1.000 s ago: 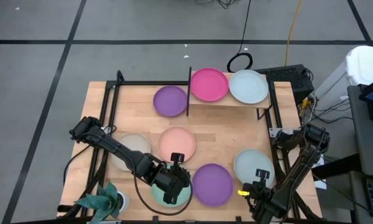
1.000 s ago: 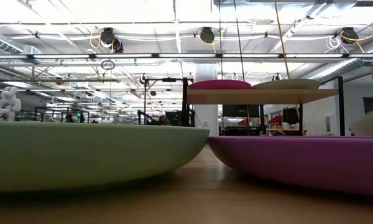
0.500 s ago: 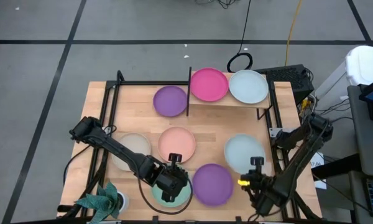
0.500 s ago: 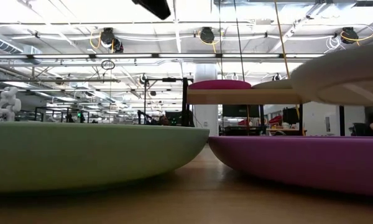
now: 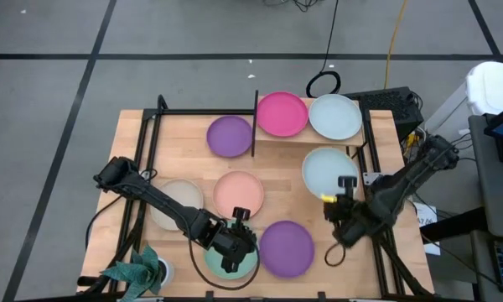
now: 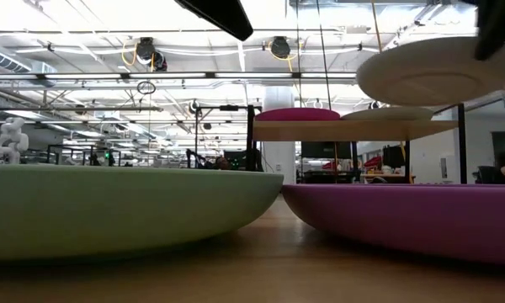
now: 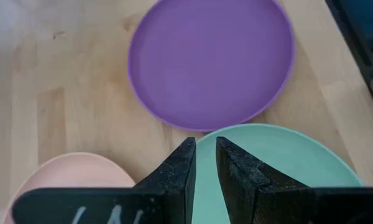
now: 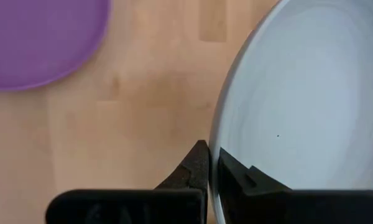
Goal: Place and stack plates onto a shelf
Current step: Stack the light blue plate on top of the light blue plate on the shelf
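Note:
My right gripper [image 5: 339, 200] is shut on a pale grey-blue plate [image 5: 329, 171] and carries it in the air just near of the shelf [image 5: 306, 137]. In the low view this plate [image 6: 433, 74] hangs above shelf height. The shelf holds a magenta plate [image 5: 282, 113] and another grey-blue plate [image 5: 335, 116]. My left gripper [image 5: 235, 242] hangs part open above the mint green plate [image 5: 228, 262], which rests flat on the table by the near edge. One purple plate [image 5: 287, 248] lies beside it and another [image 5: 230, 136] left of the shelf's black upright. The peach plate [image 5: 238, 193] and the beige plate [image 5: 176, 203] lie mid-table. My left gripper [image 7: 204, 146] is clear of the mint plate's rim [image 7: 236, 129], not holding it. It comes from above, slanting. The plate [image 6: 109, 206] rests flat on the table. My right gripper [image 8: 212, 152] pinches the grey-blue plate's rim [image 8: 219, 134] at its near edge, one finger over the plate's inside [image 8: 304, 106], one outside. The plate is lifted clear and roughly level, tipped slightly, reaching out from the fingers toward the shelf.
Black frame rails [image 5: 147, 151] run along the table's left, far and right sides. A small potted plant [image 5: 138, 270] stands at the near left corner. Cables and a box [image 5: 390, 105] sit beyond the far right corner. Bare wood [image 5: 335, 243] shows near the right edge.
My right gripper has lifted the grey-blue plate off the table's near right area and carried it up and toward the far edge, close to the shelf. In the low view the plate has risen from table level to above shelf height. The other plates have stayed put.

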You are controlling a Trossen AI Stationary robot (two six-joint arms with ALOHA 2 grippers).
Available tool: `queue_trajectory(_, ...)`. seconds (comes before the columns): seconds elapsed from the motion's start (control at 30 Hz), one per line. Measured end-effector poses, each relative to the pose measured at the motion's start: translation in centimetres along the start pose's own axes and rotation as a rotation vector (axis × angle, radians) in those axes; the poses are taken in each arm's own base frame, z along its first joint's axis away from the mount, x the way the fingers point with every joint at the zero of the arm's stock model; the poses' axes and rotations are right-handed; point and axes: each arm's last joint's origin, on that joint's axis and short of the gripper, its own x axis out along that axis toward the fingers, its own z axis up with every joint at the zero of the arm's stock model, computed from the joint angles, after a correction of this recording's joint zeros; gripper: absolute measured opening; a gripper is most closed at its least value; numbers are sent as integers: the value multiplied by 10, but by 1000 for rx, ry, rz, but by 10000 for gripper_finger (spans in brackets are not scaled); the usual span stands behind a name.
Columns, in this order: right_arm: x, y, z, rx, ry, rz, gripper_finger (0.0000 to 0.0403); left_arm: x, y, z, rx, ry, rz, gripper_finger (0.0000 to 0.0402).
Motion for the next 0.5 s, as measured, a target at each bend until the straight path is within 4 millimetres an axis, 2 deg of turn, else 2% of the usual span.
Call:
queue_trajectory(0.23, 4, -49, 5, 15, 3, 0, 0, 3, 9, 1, 3, 5, 13, 70)
queue_trajectory(0.5, 17, -89, 11, -49, 33, -27, 1, 6, 20, 2, 12, 10, 29, 70)
